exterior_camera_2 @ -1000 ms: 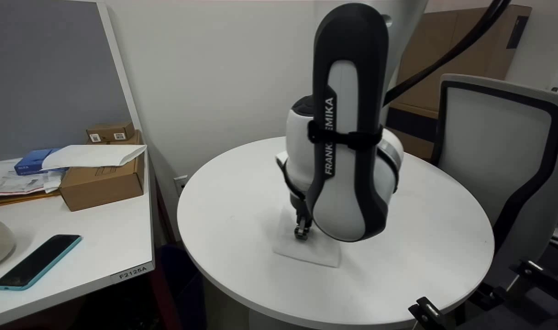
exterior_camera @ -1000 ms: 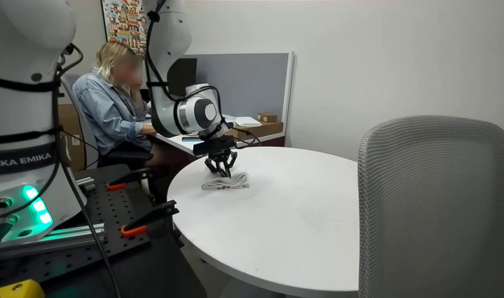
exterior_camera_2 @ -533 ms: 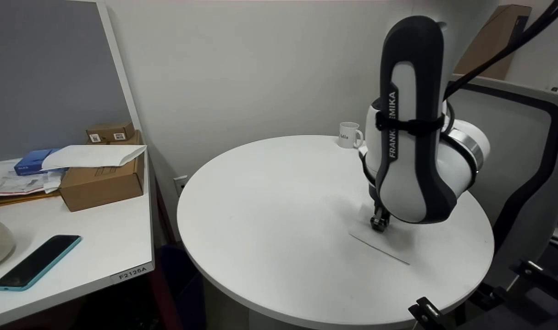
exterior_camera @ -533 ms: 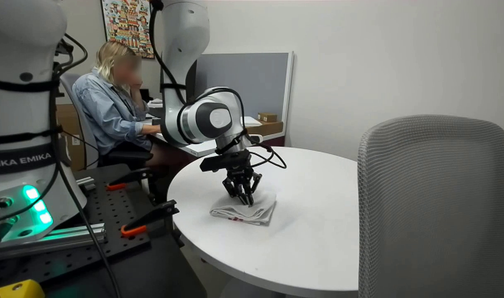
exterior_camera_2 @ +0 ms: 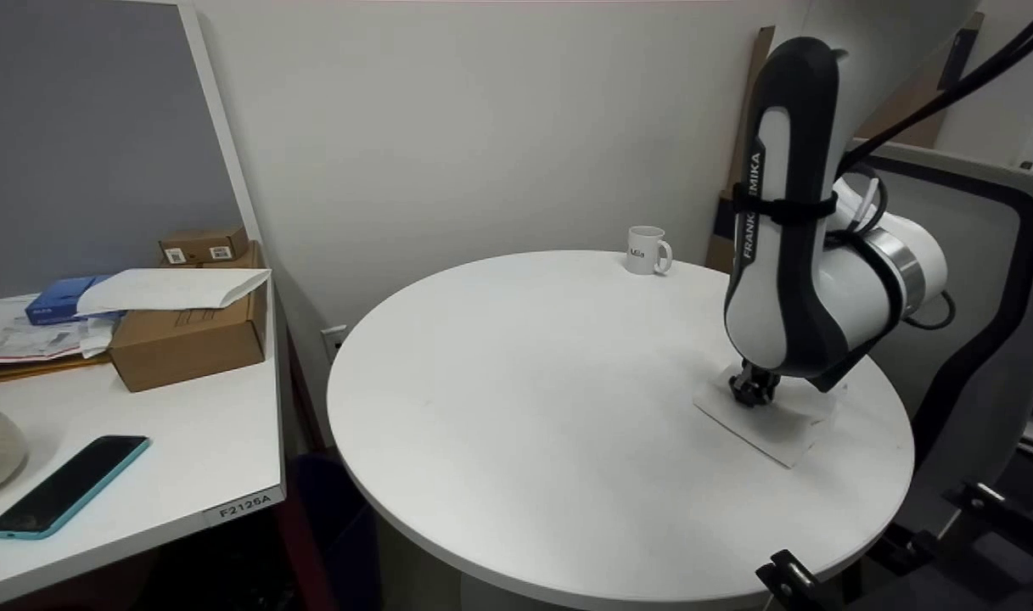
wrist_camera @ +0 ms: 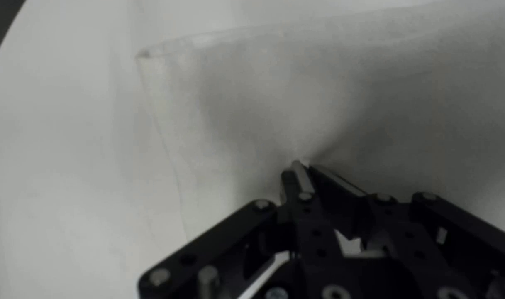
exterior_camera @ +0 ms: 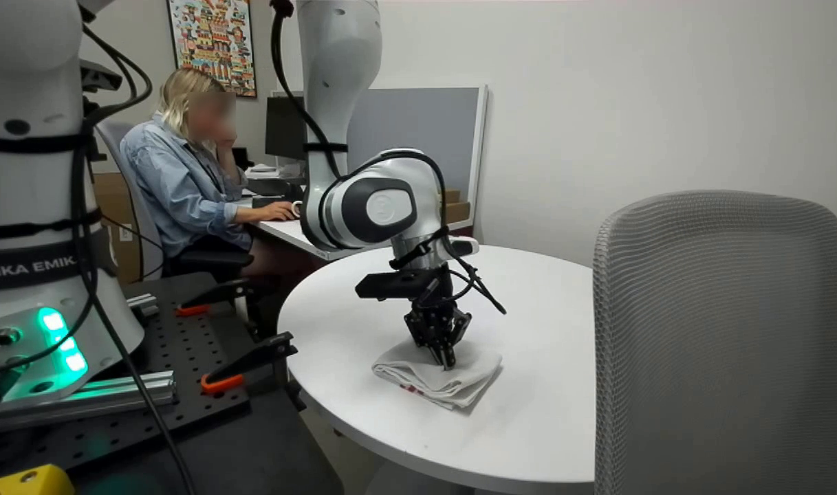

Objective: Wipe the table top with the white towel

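Observation:
The white towel [exterior_camera: 418, 377] lies folded on the round white table [exterior_camera: 528, 433], with small red marks on its near edge in an exterior view. It also lies near the table's right side in an exterior view [exterior_camera_2: 775, 431], partly behind the arm. My gripper [exterior_camera: 447, 363] points down with its fingertips on the towel's upper surface. In the wrist view the fingertips [wrist_camera: 305, 164] are nearly together with a bit of white cloth between them. Creases in the towel [wrist_camera: 252, 104] spread out from that pinch. The towel's underside is hidden.
A white mug [exterior_camera_2: 643, 250] stands at the table's far edge. A grey mesh chair [exterior_camera: 721, 330] stands against the table's side. Black clamps [exterior_camera: 253, 359] sit on the robot's base near the table. A desk [exterior_camera_2: 202, 433] with boxes and a phone stands apart; a person [exterior_camera: 184, 172] sits there.
My gripper and the towel have slid together across the table, rightward in both exterior views, and the towel has turned a little. The mug, earlier hidden behind the arm, now shows.

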